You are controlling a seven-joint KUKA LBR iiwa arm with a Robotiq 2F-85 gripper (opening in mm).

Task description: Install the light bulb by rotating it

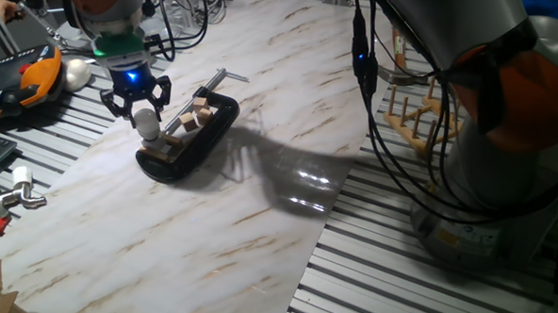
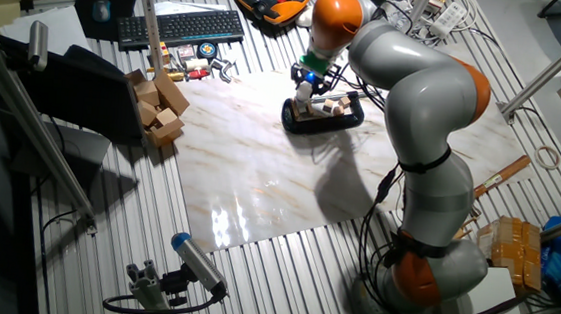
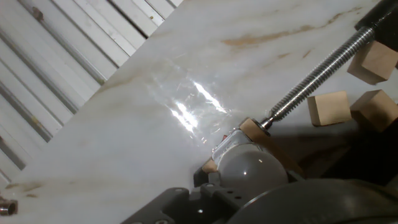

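The light bulb (image 1: 146,122) is a small frosted white globe, upright at the left end of the black clamp (image 1: 219,121). My gripper (image 1: 140,106) hangs right over it, with a black finger on each side of the globe, shut on it. In the other fixed view the gripper (image 2: 309,81) and the bulb (image 2: 306,92) sit at the clamp's left end (image 2: 349,119). In the hand view the bulb (image 3: 252,167) fills the bottom middle between my fingers (image 3: 177,202). Its base is hidden by the globe.
The clamp has a threaded metal screw, and several small wooden blocks (image 3: 329,107) lie within its frame. A larger plain white egg-shaped ball (image 1: 75,73) lies by an orange pendant (image 1: 30,78) at the back left. A wooden rack (image 1: 419,117) stands at the right, and a keyboard (image 2: 180,26) lies behind the board.
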